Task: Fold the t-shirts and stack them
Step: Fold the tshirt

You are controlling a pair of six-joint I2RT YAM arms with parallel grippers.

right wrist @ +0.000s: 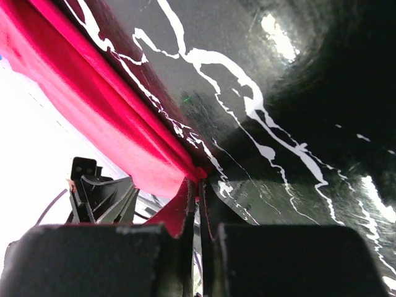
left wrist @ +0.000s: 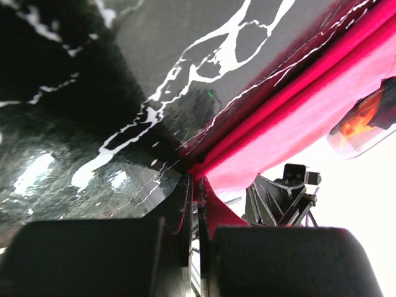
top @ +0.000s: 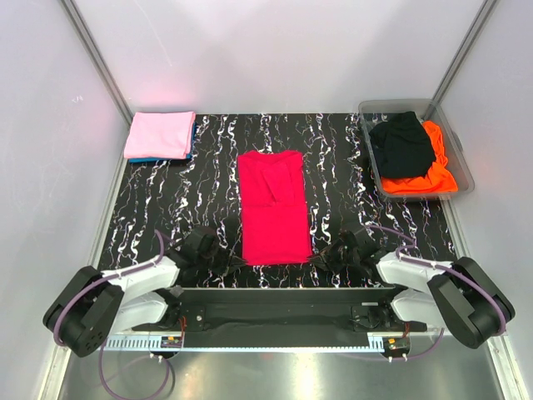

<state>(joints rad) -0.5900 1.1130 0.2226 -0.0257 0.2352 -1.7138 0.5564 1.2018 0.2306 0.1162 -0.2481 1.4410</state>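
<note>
A crimson-red t-shirt point(top: 273, 207) lies flat mid-table, folded into a long strip running away from the arms. My left gripper point(top: 236, 261) is shut on the strip's near left corner point(left wrist: 207, 179); the red cloth sits pinched between the jaws. My right gripper point(top: 315, 260) is shut on the near right corner point(right wrist: 193, 176) in the same way. At the back left lies a folded light pink t-shirt point(top: 160, 134) on top of a blue t-shirt point(top: 150, 158). A black t-shirt point(top: 403, 144) and a bright orange t-shirt point(top: 433, 171) lie crumpled in the bin.
A clear plastic bin point(top: 460, 162) stands at the back right. The table point(top: 341, 167) is black marble with white veins. White walls close in the left, right and back sides.
</note>
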